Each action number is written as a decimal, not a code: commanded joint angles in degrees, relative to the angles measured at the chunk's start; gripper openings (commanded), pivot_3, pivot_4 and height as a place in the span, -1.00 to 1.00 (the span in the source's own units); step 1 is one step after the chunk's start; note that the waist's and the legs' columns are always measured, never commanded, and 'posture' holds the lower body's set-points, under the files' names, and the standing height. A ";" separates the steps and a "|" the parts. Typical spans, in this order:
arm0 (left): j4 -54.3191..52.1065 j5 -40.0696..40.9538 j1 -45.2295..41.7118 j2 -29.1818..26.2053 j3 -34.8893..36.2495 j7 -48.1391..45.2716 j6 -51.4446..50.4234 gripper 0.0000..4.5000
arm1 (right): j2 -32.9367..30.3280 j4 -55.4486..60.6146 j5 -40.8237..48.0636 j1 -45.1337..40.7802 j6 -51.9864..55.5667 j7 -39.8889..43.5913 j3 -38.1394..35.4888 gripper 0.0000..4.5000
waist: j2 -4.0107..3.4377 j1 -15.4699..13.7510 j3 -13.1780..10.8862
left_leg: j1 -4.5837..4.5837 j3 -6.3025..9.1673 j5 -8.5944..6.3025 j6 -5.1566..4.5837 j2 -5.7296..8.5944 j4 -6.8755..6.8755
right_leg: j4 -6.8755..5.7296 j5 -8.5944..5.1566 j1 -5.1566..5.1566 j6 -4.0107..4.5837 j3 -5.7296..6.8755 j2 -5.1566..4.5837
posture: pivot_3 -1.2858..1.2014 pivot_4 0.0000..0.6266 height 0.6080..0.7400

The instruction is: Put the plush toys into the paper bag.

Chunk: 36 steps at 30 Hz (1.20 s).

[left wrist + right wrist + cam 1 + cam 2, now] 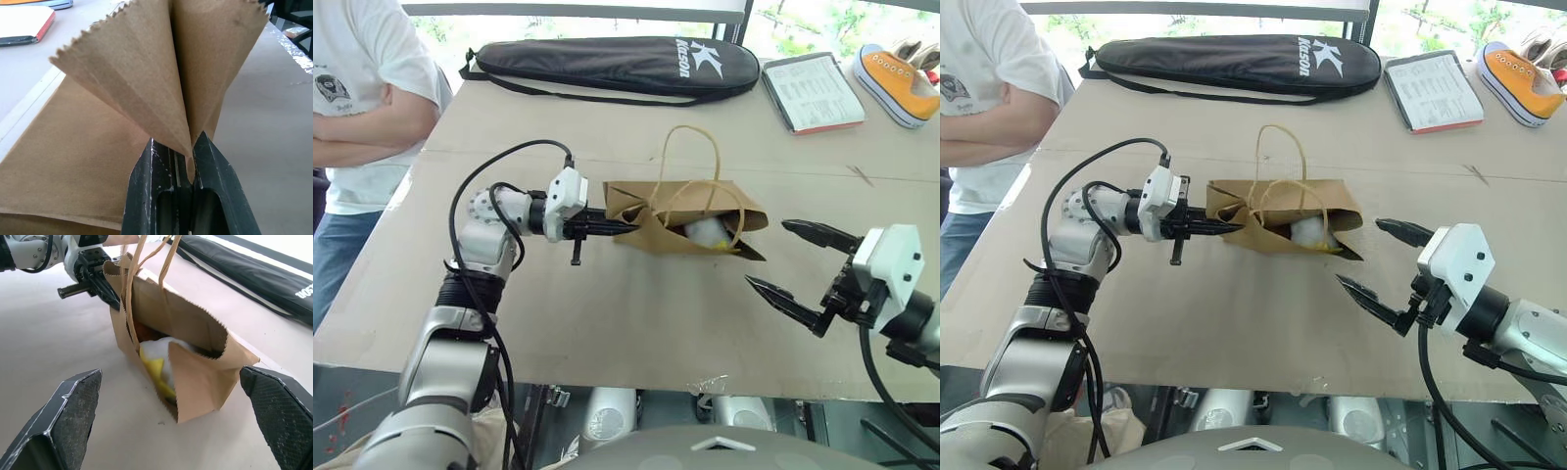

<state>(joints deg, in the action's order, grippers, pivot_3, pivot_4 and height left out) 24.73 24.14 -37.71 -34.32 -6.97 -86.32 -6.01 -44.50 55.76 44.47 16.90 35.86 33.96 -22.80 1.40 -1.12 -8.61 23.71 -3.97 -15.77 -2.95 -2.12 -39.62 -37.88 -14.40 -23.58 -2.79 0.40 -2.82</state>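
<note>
Left claw (628,227) pinching paper bag (646,227) edge

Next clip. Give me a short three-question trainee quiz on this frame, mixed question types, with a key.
1. True or false: the left pincer is shut on the edge of the paper bag.
2. Which plush toy shows through the bag's open mouth? A) the white toy with yellow bits B) a green toy C) a blue toy
3. Fill in: the right pincer is ____, apart from the bag on the table.

Key: 1 true; 2 A; 3 open.
</note>
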 commanded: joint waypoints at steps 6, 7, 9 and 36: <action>-6.20 7.13 -6.48 -4.19 3.18 -1.61 -21.61 -0.95 | -1.77 1.51 3.23 5.79 -2.73 5.18 -10.54 1.00 | -0.09 0.78 0.02 | 0.03 0.03 -0.06 -0.09 -0.03 -0.25 | -0.01 -0.01 0.02 -0.03 -0.05 0.03 | 0.03 -0.52 1.00; -6.04 6.29 -5.85 -3.73 2.91 -1.37 -20.52 -0.95 | -1.86 1.30 2.87 5.89 -3.01 5.55 -10.37 1.00 | -0.17 0.77 0.06 | 0.01 0.00 -0.06 -0.09 -0.03 -0.24 | -0.02 -0.02 0.02 -0.03 -0.07 0.03 | 0.03 -0.52 1.00; -5.95 5.16 -4.67 -2.50 2.40 -0.85 -19.21 -0.95 | -1.75 1.21 2.56 5.90 -3.49 5.94 -10.08 1.00 | -0.20 0.56 0.05 | -0.01 -0.01 -0.06 -0.09 -0.03 -0.24 | -0.05 -0.02 0.02 -0.03 -0.07 0.06 | 0.03 -0.52 1.00; -38.39 9.74 33.29 -18.44 25.94 12.45 -29.29 0.98 | -0.38 -11.33 -3.12 22.03 -10.61 23.77 -30.65 1.00 | -0.22 0.25 -0.01 | 0.02 -0.08 -0.11 -0.13 -0.11 -0.27 | 0.06 -0.06 0.04 0.05 0.00 -0.30 | 0.03 -0.52 1.00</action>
<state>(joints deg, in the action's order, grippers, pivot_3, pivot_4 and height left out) -10.13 32.05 -5.15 -51.85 15.19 -74.78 -34.69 -44.42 46.20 42.01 38.52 26.83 55.28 -50.51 1.18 -0.87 -8.62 23.68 -4.07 -15.88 -3.08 -2.21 -39.85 -37.81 -14.54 -23.51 -2.61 0.41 -3.15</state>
